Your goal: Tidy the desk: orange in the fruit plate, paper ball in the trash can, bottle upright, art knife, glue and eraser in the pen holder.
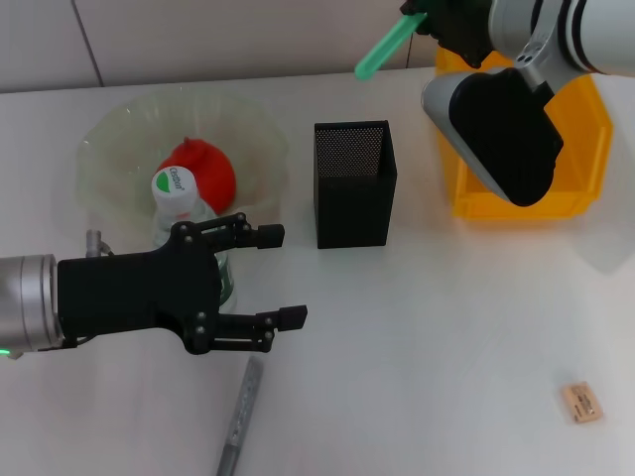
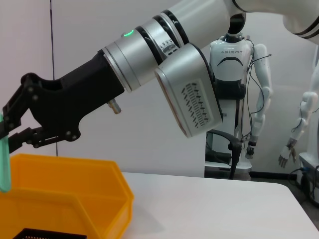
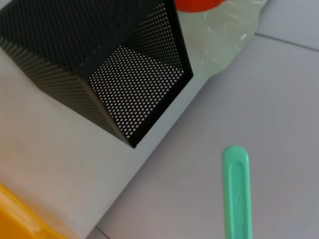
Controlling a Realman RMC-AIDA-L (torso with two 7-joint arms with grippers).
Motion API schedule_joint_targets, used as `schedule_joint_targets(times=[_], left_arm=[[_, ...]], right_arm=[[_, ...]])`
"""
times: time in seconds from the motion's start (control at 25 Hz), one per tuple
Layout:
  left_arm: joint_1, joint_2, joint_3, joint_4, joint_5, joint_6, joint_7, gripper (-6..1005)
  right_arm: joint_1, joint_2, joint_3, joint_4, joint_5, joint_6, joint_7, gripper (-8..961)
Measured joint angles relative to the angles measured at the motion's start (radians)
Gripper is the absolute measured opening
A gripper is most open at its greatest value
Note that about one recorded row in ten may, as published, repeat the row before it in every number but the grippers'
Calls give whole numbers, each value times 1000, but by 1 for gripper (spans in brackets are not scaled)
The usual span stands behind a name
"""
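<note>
My right gripper is raised at the back, above and behind the black mesh pen holder, shut on a green flat stick; art knife or glue, I cannot tell which. The left wrist view shows that gripper with the green stick hanging over the yellow trash can. The orange lies in the clear fruit plate. The bottle stands upright at the plate's near rim, behind my open left gripper. A grey pen-shaped tool and the eraser lie on the desk. The paper ball is out of view.
The yellow trash can sits at the back right, mostly covered by my right arm. The pen holder shows close up in the right wrist view with the green stick beside it. A humanoid robot stands beyond the desk.
</note>
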Motion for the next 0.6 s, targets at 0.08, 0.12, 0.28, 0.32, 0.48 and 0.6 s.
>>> schedule_joint_targets(times=[0.08, 0.12, 0.28, 0.32, 0.48, 0.6], left_arm=[[0, 0, 0, -2, -3, -2, 8, 864], [0, 0, 0, -2, -3, -2, 8, 864], [6, 0, 0, -11, -23, -2, 25, 864], [9, 0, 0, -15, -30, -2, 30, 864], [20, 0, 0, -24, -39, 1, 46, 864], [21, 0, 0, -30, -40, 1, 53, 864]], right_arm=[[2, -1, -19, 9, 0, 22, -17, 173], [2, -1, -19, 9, 0, 22, -17, 172], [5, -3, -55, 23, 0, 28, -35, 172], [5, -3, -65, 24, 0, 29, -35, 172], [-11, -1, -105, 24, 0, 27, -37, 172], [-23, -1, -119, 25, 0, 26, -38, 172]])
